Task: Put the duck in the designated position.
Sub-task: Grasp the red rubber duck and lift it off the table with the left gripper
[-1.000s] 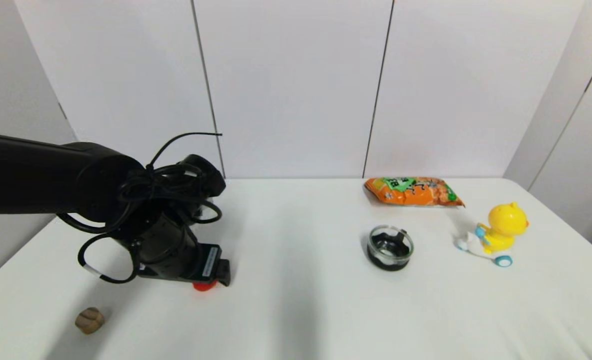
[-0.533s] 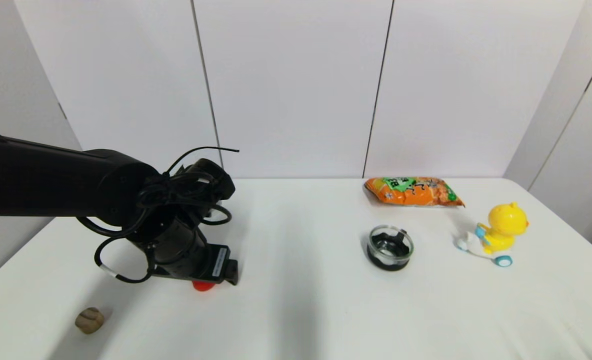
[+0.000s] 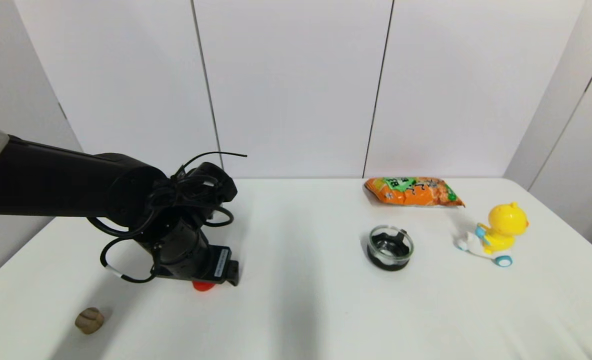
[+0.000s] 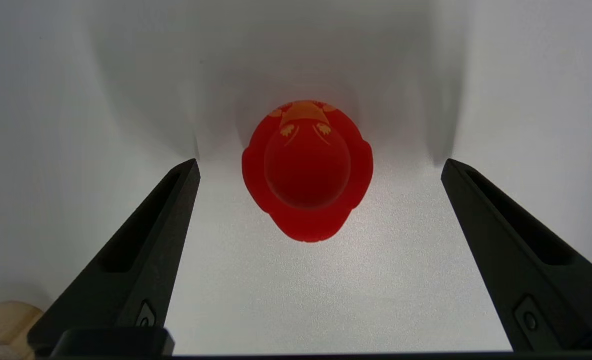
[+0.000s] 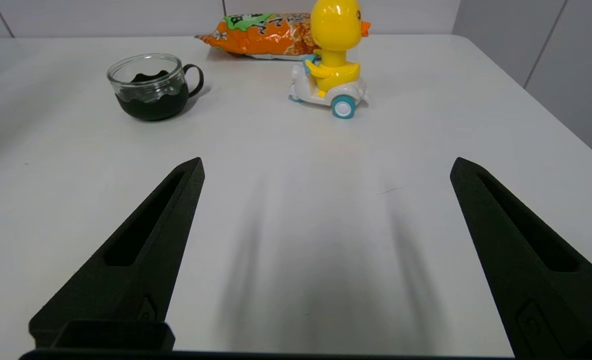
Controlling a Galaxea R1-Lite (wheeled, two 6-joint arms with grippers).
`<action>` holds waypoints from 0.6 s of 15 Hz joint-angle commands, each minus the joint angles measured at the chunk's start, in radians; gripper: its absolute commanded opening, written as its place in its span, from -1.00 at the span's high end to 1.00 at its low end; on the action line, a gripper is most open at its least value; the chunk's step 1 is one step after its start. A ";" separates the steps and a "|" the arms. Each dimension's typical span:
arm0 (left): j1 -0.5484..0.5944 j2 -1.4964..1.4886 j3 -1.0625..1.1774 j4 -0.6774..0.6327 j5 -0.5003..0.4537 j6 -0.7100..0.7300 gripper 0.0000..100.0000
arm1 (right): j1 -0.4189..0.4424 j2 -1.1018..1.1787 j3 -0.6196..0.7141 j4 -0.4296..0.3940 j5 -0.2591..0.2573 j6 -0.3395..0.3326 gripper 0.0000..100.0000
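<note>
- Fingers of the left gripper (image 4: 320, 167) stand spread wide, one on each side of the red rubber duck (image 4: 307, 172), with clear table showing between each finger and the toy; we note no contact.
- Duck position: upright on the white table (image 3: 316, 300), directly under the gripper, only a red sliver showing below the wrist in the head view (image 3: 203, 286).
- Change noted: over the last second the left arm has shifted a little toward the table's middle and settled, while the duck has stayed where it was. We judge the approach close to finished and the grasp not yet made; closing on the body is the likely next step.
- Right gripper (image 5: 326, 167) is held well above the table, also spread wide, holding nothing, idle.
- Surroundings: a small tan block (image 3: 89, 320) lies near the left front edge. A glass cup (image 3: 390, 247), an orange snack bag (image 3: 413, 191) and a yellow duck on a scooter (image 3: 496, 234) sit well apart on the right.
</note>
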 commanded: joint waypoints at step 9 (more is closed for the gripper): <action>0.029 0.009 -0.009 -0.021 -0.006 -0.014 -1.00 | 0.000 0.001 0.000 0.000 0.000 0.000 -1.00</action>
